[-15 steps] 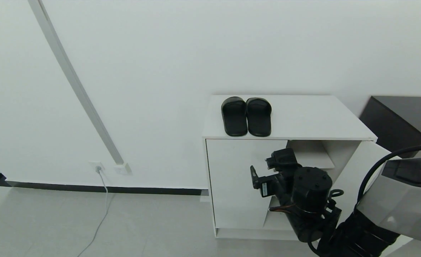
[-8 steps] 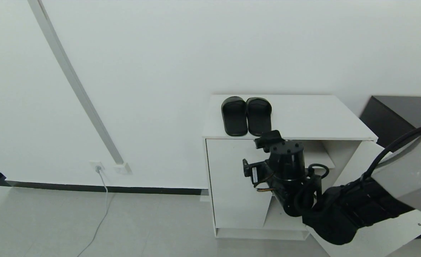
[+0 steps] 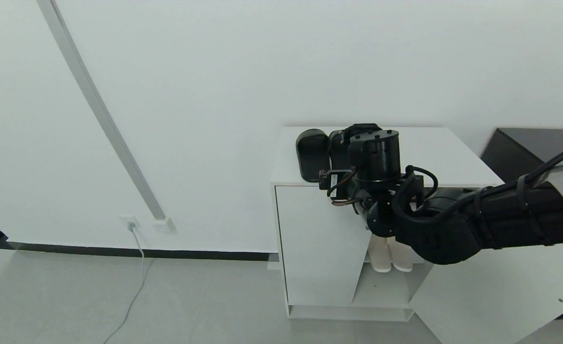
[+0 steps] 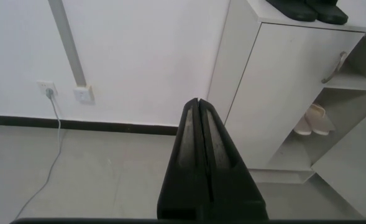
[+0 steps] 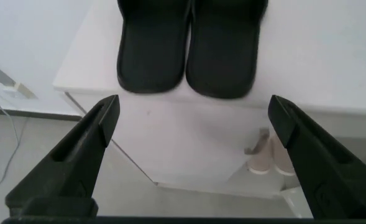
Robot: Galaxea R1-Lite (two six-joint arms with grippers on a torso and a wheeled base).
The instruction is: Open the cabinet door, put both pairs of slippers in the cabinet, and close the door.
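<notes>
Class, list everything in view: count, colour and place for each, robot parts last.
cabinet: one, white, right of centre, right door open
black slippers: one pair, black, on the cabinet top
pale slippers: one pair, cream, low inside the cabinet
wall socket: one, white, left of the cabinet, grey cable plugged in
dark unit: one, black, right of the cabinet
right end effector: one, black, open, at the black slippers
left end effector: one, black, shut, low, facing the cabinet

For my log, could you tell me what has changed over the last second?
The right gripper rose from in front of the open cabinet to its top, open and facing the black slippers, holding nothing. The black slippers and the open door stayed put.
</notes>
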